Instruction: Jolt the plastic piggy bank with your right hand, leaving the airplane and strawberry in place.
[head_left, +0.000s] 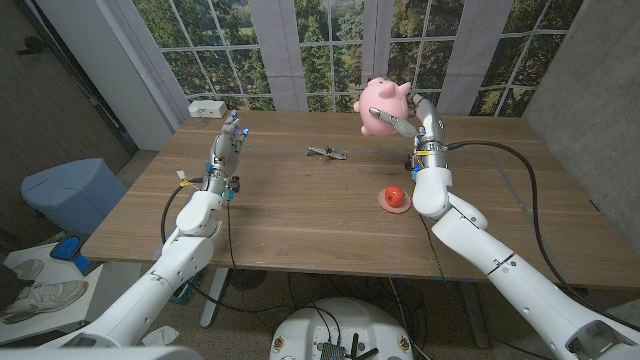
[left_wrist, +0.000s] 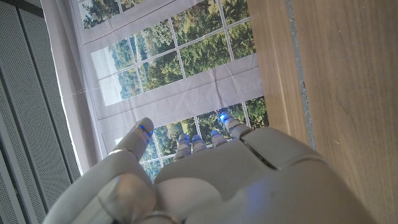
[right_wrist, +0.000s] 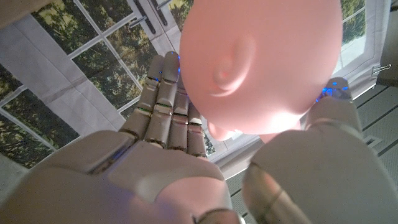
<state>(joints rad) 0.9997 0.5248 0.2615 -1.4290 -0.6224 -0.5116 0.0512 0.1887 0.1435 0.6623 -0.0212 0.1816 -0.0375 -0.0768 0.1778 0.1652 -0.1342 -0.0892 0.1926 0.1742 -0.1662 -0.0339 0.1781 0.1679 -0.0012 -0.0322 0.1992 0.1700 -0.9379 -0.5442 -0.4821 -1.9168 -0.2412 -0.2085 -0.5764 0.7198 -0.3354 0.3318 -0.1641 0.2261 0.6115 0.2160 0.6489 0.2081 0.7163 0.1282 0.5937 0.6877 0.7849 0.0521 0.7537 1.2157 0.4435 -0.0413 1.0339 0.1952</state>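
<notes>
The right robot hand (head_left: 408, 128) gripped the pink piggy bank (head_left: 384, 103) aloft over the tabletop's (head_left: 300, 215) far edge, mid-jolt by my judgement, so the next move called for short shakes clear of the toy airplane (head_left: 327, 153) and strawberry (head_left: 395, 197).

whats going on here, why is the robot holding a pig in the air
The robot's right hand grips a pink piggy bank and holds it up above the far side of the wooden table; it is the thing the robot is meant to jolt. The small airplane lies near the table's middle and the strawberry sits in front of the right arm, both untouched. The left hand is at the table's left, open and holding nothing.
</notes>
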